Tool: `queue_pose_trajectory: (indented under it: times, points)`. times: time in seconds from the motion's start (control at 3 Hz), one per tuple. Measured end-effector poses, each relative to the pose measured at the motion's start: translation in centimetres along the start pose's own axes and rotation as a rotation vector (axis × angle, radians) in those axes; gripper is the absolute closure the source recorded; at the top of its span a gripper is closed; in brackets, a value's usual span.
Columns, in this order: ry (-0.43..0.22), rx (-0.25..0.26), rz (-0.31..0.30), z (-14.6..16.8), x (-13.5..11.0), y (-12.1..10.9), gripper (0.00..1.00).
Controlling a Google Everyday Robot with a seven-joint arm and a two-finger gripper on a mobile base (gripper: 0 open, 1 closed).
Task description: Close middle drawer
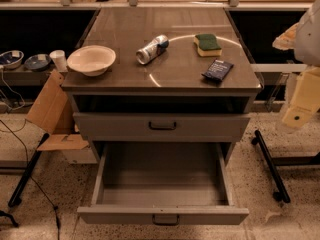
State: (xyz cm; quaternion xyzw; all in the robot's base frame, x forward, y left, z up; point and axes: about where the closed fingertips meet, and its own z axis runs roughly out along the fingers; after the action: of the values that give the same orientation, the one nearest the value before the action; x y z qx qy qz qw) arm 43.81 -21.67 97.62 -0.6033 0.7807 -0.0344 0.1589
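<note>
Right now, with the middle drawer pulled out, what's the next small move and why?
Probably bring the claw left and down, in front of the middle drawer. That drawer stands pulled far out, tray empty, while the claw hangs right of the cabinet, touching nothing, so it can't push yet.

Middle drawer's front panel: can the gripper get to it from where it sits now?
Likely yes. The gripper hangs right of the cabinet, and the middle drawer stands pulled out, with nothing visible between them or before its handle.
</note>
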Motion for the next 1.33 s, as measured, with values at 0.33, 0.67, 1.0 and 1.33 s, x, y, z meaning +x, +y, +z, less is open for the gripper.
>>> queue_pose_trajectory:
  times: [0.33,0.67,1.0,1.33]
  points:
    - [0.0,0.0,0.0,0.0,0.0,0.0,0.0]
    - [-0.029,-0.002,0.016,1.2,0.5,0.5,0.0]
    - [-0.096,-0.035,0.054,4.6,1.8,1.8,0.0]
    - [-0.196,-0.075,0.108,8.7,2.9,3.5,0.0]
